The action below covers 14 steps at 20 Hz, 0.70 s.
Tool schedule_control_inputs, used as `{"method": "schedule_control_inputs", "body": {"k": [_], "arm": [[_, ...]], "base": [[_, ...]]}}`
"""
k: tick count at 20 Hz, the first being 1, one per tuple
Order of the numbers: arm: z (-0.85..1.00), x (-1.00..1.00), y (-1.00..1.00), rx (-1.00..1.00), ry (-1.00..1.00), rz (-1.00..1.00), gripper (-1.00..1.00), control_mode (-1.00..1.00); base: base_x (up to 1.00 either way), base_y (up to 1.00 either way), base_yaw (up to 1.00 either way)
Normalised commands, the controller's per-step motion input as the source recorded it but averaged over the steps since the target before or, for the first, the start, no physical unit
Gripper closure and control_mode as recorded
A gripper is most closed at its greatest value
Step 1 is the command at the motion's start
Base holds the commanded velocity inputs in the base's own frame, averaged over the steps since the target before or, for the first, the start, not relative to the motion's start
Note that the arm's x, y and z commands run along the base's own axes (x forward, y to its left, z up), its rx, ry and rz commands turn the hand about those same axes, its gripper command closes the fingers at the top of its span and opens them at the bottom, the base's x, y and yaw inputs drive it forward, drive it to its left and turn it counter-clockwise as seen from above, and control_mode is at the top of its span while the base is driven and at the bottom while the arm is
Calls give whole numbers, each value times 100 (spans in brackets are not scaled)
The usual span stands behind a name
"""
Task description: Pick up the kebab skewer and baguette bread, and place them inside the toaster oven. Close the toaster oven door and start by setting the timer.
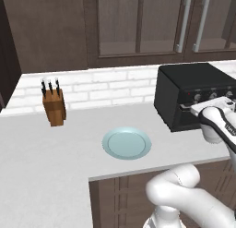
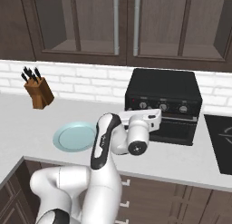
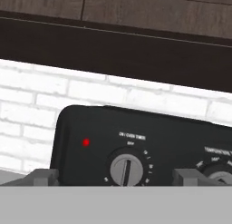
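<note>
— Where is the toaster oven (image 2: pixel 163 94)?
— On the bench, against the tiled back wall, right of the plate (image 1: pixel 126 144); red lamp (image 3: pixel 85 142) lit beside its left knob (image 3: pixel 127 170).
— The claw (image 3: pixel 118 175)?
— Fingers apart, holding nothing, directly facing that knob.

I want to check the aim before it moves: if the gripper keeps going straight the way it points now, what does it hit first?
Most likely the timer knob on the toaster oven: it sits centred between the open gripper fingers, by a red light. Depth is unclear.
</note>
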Motion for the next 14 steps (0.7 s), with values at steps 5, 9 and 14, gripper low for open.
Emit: {"method": "schedule_control_inputs", "body": {"k": [5, 9, 14], "arm": [[-5, 23, 2, 1, 0, 0, -100, -100], [0, 3, -5, 0, -1, 0, -100, -100], [-1, 1, -5, 0, -1, -1, -100, -100]], "base": [[0, 0, 0], [0, 0, 0], [0, 0, 0]]}}
